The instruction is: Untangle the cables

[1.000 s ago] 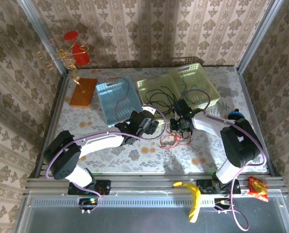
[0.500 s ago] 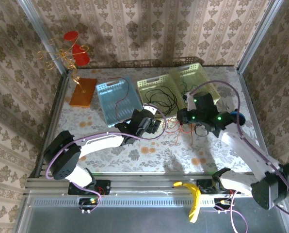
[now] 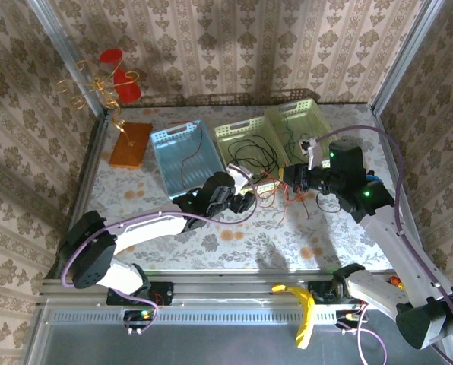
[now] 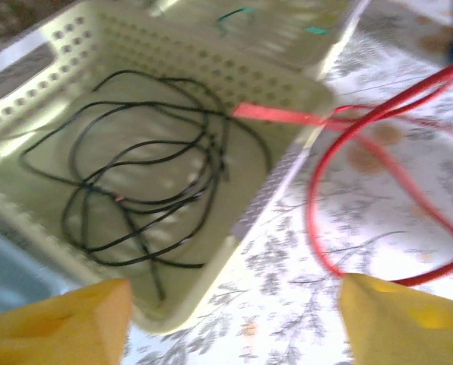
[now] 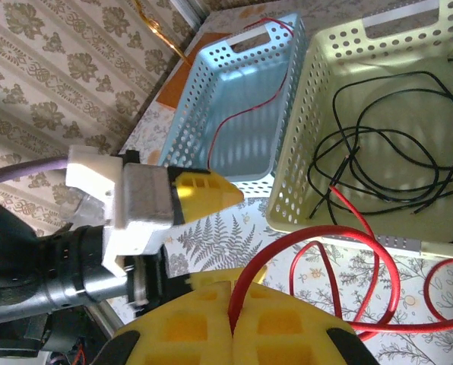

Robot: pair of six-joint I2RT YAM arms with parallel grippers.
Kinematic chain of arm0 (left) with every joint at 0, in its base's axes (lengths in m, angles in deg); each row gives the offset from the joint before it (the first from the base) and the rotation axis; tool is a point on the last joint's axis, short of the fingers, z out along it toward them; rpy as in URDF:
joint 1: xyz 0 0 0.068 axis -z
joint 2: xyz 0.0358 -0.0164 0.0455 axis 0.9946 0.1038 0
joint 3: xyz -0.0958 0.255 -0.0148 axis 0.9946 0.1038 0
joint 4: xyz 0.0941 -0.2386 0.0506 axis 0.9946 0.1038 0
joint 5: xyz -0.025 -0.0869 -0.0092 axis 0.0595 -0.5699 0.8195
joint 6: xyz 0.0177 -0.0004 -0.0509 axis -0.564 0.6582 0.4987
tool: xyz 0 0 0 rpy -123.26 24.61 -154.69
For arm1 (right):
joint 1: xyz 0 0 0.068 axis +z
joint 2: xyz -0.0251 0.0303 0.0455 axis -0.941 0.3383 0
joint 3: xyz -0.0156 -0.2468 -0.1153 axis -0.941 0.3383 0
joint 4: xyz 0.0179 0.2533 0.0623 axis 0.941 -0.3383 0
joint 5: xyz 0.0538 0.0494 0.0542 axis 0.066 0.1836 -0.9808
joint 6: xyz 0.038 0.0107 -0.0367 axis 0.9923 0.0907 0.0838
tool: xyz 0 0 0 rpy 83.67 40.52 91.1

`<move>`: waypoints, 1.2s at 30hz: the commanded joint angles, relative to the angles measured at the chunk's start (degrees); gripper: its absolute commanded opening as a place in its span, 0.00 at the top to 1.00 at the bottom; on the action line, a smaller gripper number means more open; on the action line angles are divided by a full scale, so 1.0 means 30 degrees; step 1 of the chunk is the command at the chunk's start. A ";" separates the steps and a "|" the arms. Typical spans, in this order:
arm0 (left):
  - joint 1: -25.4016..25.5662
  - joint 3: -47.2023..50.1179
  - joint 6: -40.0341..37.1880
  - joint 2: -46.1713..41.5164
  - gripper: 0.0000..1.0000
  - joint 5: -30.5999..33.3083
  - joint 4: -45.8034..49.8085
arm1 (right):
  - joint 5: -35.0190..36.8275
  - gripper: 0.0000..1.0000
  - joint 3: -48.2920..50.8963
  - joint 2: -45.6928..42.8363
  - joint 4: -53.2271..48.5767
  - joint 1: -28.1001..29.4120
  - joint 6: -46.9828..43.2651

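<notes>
My right gripper [image 5: 232, 298] is shut on the red cable [image 5: 340, 243], which loops out over the flowered table; from above this gripper [image 3: 293, 179] hangs beside the cream basket [image 3: 228, 133]. The black cable [image 4: 147, 179] lies coiled inside that basket [image 4: 280, 80]. My left gripper [image 4: 234, 319] stands open over the table by the basket's corner, with nothing between its fingers; the red cable [image 4: 329, 198] curves past its right finger. From above it is at the table's middle [image 3: 245, 199]. A green strand [image 4: 234, 14] lies in the farther basket.
A blue basket [image 3: 182, 156] holding a thin red strand [image 5: 245, 114] stands left of the cream one. An orange board [image 3: 130, 144] and a red-and-gold ornament [image 3: 109, 80] are at the back left. A banana [image 3: 302, 312] and a snack packet [image 3: 403, 293] lie by the front rail.
My right arm has swung up and to the right, pulling the red cable off the table's middle. The left gripper has shifted slightly right and its jaws have narrowed somewhat.
</notes>
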 commanded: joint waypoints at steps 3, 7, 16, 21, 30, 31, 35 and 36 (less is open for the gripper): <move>-0.0059 -0.0642 -0.1704 -0.0370 0.37 -0.4635 0.0477 | -0.0064 1.00 -0.0075 0.0309 0.0001 -0.0193 0.0344; -0.0046 -0.1098 -0.2031 -0.0166 0.40 -0.5608 0.1102 | -0.0051 0.99 -0.0158 0.0339 0.0111 -0.0259 0.0401; -0.0061 -0.3032 -0.2113 0.2209 0.50 -0.7255 0.0425 | -0.0516 1.00 0.0245 0.0288 0.0775 -0.0255 0.1276; -0.0092 -0.3683 -0.2186 0.3358 0.93 -0.7014 0.0360 | -0.0126 1.00 0.0391 0.0000 0.0789 -0.0245 0.1544; -0.0450 -0.1409 -0.0416 0.1538 1.00 -0.4626 -0.0615 | 1.0355 1.00 0.1602 -0.1331 -0.0413 -0.0931 0.4162; -0.0558 -0.0851 -0.0022 0.1118 1.00 -0.4441 -0.0806 | 1.1605 1.00 0.1849 -0.1554 -0.0686 -0.1165 0.5052; -0.0808 0.0935 0.0523 -0.0547 1.00 -0.3626 -0.0560 | 1.3871 1.00 0.3127 -0.2558 -0.1047 -0.1709 0.7962; -0.0869 0.1096 0.0531 -0.0835 1.00 -0.3648 -0.0311 | 1.4017 1.00 0.3376 -0.2686 -0.1002 -0.1724 0.8348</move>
